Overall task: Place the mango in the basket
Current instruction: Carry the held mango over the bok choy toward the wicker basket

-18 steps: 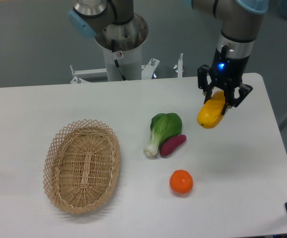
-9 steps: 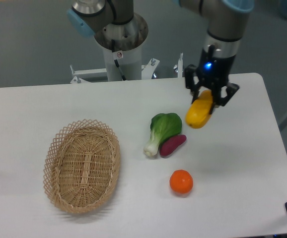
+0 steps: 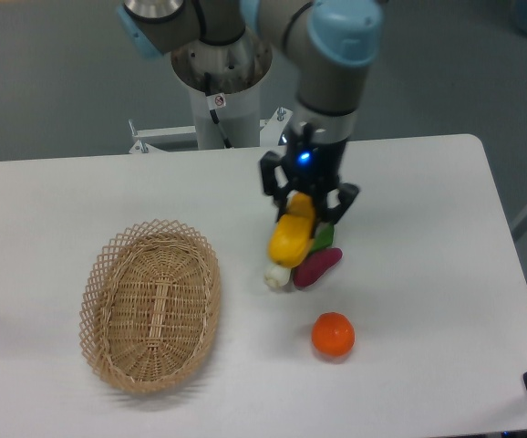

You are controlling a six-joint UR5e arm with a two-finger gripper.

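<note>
My gripper [image 3: 305, 208] is shut on the mango [image 3: 291, 237], a smooth yellow-orange oblong fruit that hangs tilted from the black fingers above the table's middle. The held fruit sits in front of the green vegetable, hiding most of it. The basket [image 3: 108, 274], an oval tan wicker one with a lattice rim, rests empty at the left of the white table, well to the left of the gripper.
A purple sweet potato [image 3: 317, 267] lies just right of the mango. Only the white stem [image 3: 275, 275] and a green sliver of the leafy vegetable show. A round orange [image 3: 333, 335] sits nearer the front. The arm's base column [image 3: 220, 82] stands behind the table.
The arm has carried the mango leftward from the right side of the table to above the vegetables in the middle, and the green vegetable is now mostly covered.
</note>
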